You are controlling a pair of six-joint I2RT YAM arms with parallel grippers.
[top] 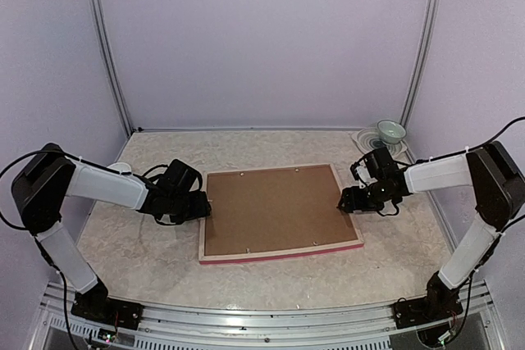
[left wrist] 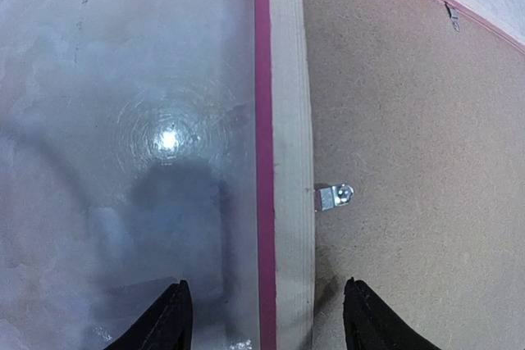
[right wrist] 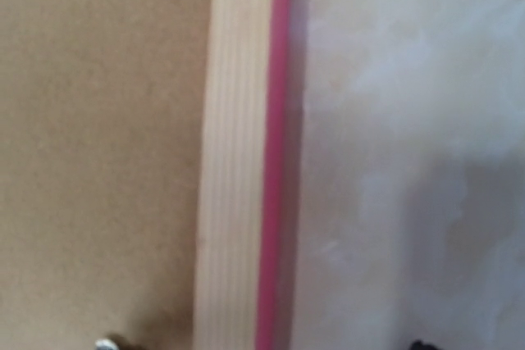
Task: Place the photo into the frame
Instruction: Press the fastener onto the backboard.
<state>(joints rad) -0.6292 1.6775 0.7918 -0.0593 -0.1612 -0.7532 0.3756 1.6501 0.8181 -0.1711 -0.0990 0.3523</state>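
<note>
The frame (top: pixel 279 253) lies face down on the table, pale wood back up and pink edges showing. The plain brown backing board (top: pixel 275 206) sits in it, held by small metal tabs (left wrist: pixel 334 196). The photo is hidden. My left gripper (top: pixel 201 206) is open at the frame's left rail (left wrist: pixel 291 120). In the left wrist view the left gripper (left wrist: pixel 267 317) has one finger over the table and one over the board (left wrist: pixel 410 161). My right gripper (top: pixel 346 201) is at the right rail (right wrist: pixel 238 161). Only its tips show, wide apart on either side of the rail, in the right wrist view (right wrist: pixel 261 345).
A pale green bowl (top: pixel 390 130) stands on a patterned plate at the back right corner. A small white object (top: pixel 120 167) lies behind the left arm. The marbled table (top: pixel 148 243) is enclosed by lilac walls.
</note>
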